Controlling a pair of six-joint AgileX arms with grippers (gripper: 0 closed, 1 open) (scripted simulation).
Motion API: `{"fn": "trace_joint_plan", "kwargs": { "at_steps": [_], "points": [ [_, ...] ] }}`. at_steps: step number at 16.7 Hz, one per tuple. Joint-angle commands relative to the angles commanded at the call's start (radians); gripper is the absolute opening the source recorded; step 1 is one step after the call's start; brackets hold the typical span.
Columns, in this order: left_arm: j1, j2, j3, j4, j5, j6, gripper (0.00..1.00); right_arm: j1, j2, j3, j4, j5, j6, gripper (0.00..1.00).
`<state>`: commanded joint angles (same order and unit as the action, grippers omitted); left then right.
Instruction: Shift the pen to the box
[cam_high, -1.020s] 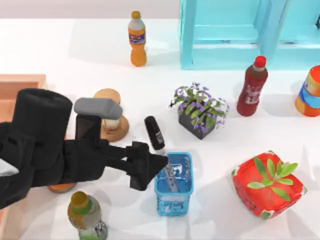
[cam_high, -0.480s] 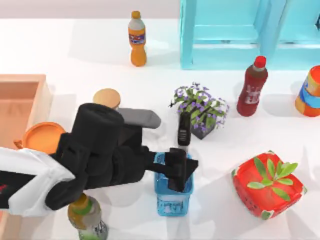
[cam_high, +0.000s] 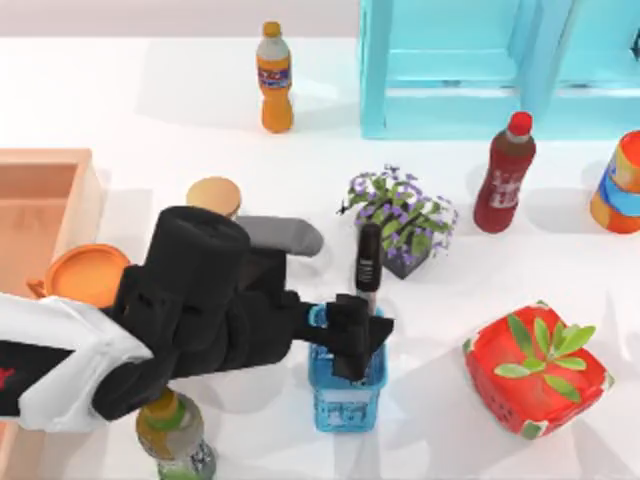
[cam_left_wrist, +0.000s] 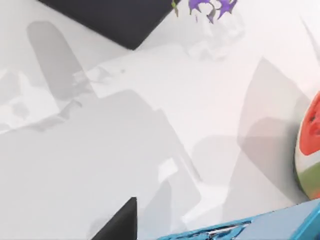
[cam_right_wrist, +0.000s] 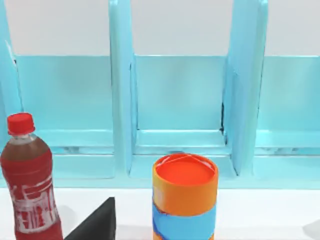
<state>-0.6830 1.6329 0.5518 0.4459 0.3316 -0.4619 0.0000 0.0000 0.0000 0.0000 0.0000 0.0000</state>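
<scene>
The pen (cam_high: 368, 262) has a black cap and a silver-grey barrel. It stands nearly upright over the blue mesh basket (cam_high: 346, 398), its cap close to the flower planter (cam_high: 404, 222). My left gripper (cam_high: 352, 345) is shut on the pen's lower barrel, just above the basket's rim. One dark fingertip (cam_left_wrist: 120, 222) and the basket's rim (cam_left_wrist: 235, 232) show in the left wrist view. The box (cam_high: 45, 200), an orange-tan crate, sits at the table's left edge, well left of the gripper. My right gripper (cam_right_wrist: 95, 227) is parked facing the turquoise shelf (cam_right_wrist: 180, 100).
An hourglass (cam_high: 214, 195) and an orange disc (cam_high: 85, 275) lie between the gripper and the box. A yellow-capped bottle (cam_high: 172, 430) stands under my left arm. The red leafy box (cam_high: 535, 368), red bottle (cam_high: 505, 175), orange bottle (cam_high: 274, 80) and orange can (cam_high: 618, 185) surround the area.
Over the last second my left gripper moved right and took hold of the pen, which went from leaning left to nearly upright. Since half a second ago little has shifted.
</scene>
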Motion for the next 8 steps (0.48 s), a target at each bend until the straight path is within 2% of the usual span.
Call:
{"fn": "trace_joint_plan", "kwargs": {
  "at_steps": [8],
  "points": [
    [0.000, 0.000, 0.000, 0.000, 0.000, 0.000, 0.10, 0.000, 0.000, 0.000, 0.000, 0.000, 0.000, 1.00]
  ]
}}
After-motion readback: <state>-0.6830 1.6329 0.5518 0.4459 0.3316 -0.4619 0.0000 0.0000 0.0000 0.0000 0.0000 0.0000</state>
